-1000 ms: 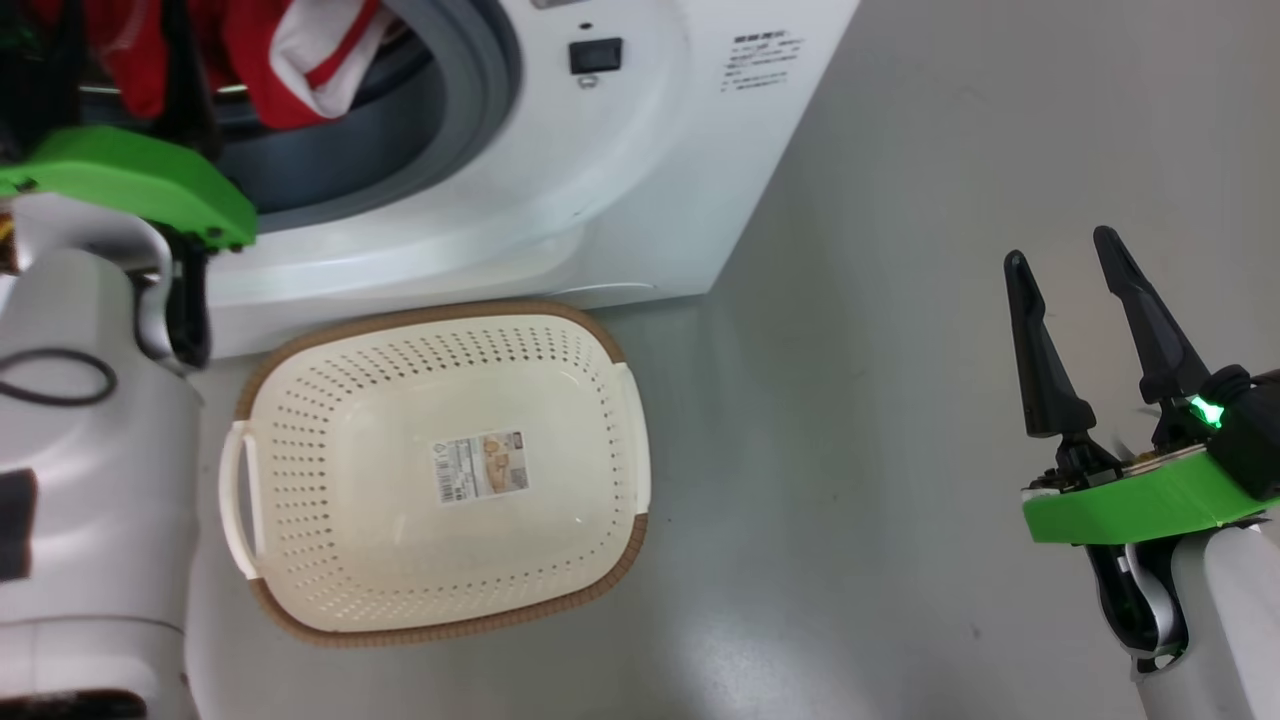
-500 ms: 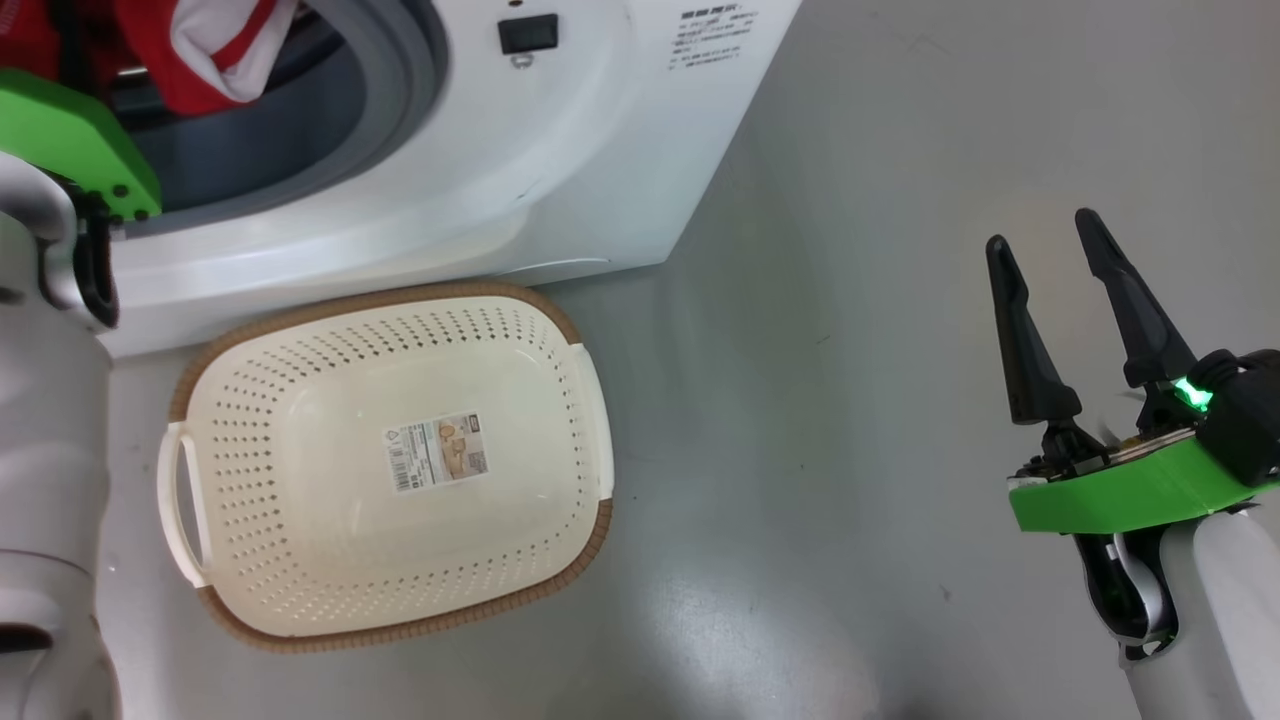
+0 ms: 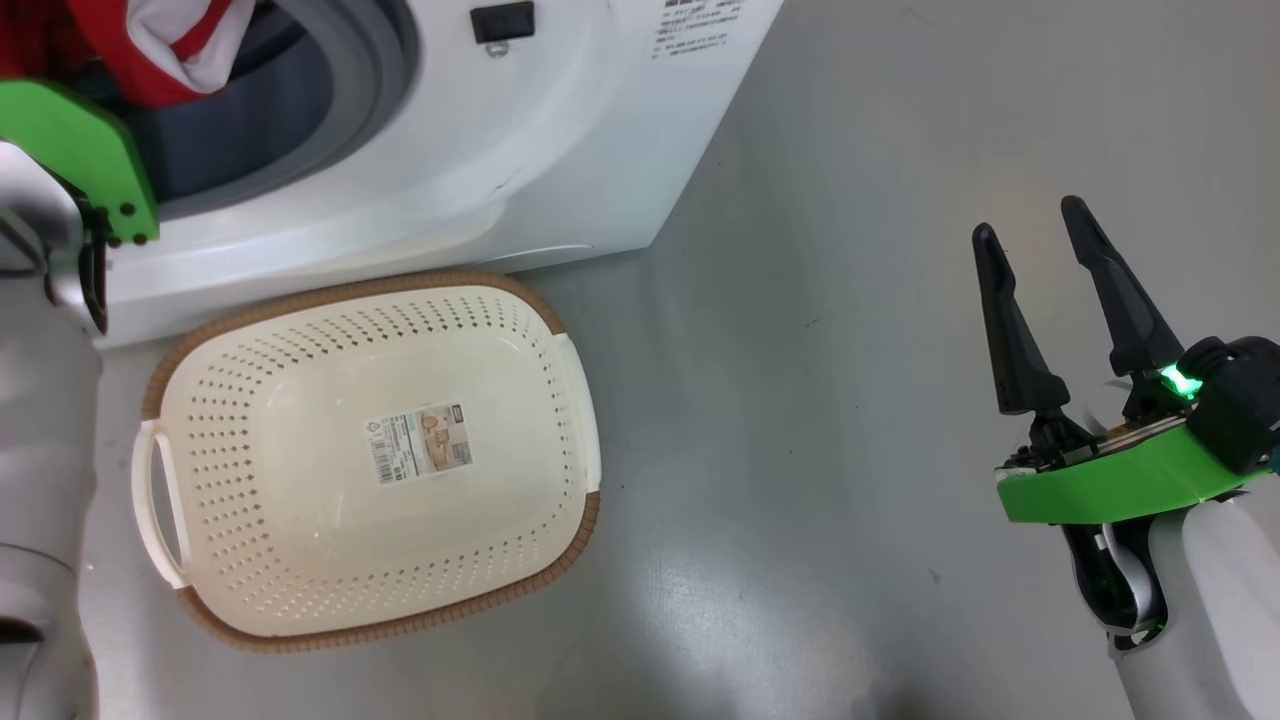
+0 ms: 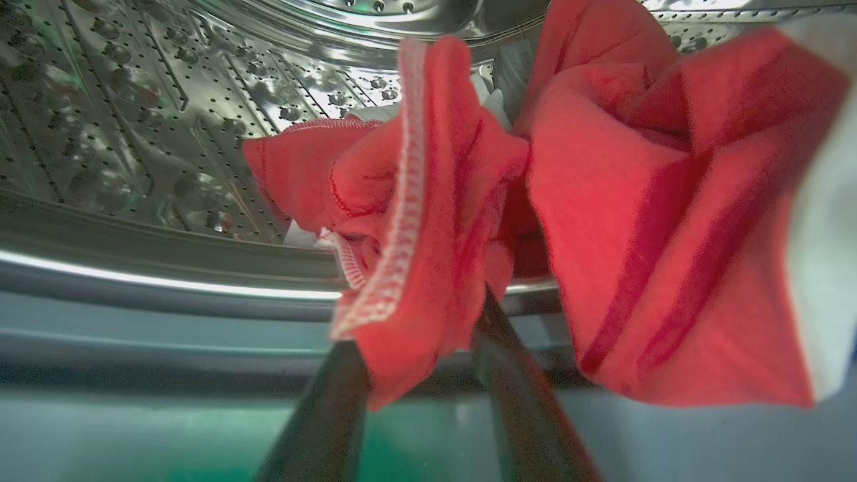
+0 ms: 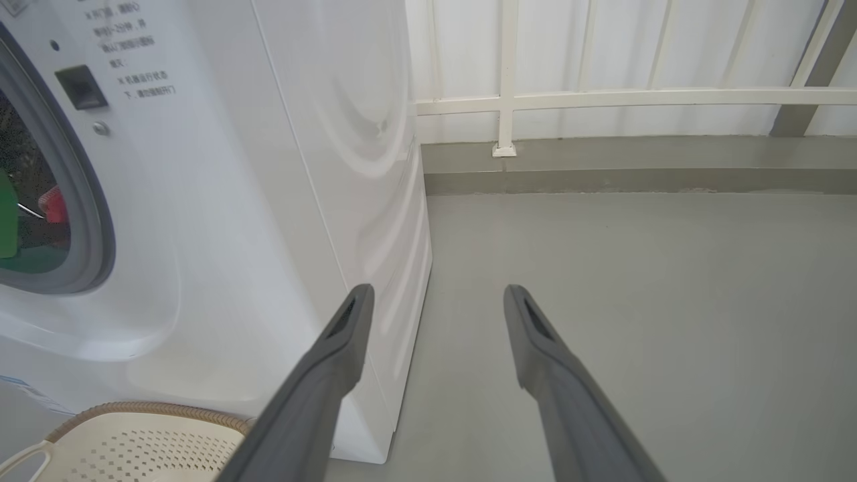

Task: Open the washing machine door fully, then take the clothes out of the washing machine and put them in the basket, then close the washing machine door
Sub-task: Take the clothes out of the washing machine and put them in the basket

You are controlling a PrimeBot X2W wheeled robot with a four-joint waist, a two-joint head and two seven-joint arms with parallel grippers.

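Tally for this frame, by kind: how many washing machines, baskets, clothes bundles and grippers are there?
Washing machine: 1
Basket: 1
Clothes bundle, red and white: 1 (single garments cannot be told apart)
Grippers: 2, the left gripper and the right gripper
Total: 5

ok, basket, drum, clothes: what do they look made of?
Basket looks moulded plastic, cream, slightly glossy, with punched holes; brown rim woven-look, probably plastic too. Drum: shiny perforated metal, likely stainless steel. Clothes: soft matte red fabric, white stitched hem; fibre unclear.
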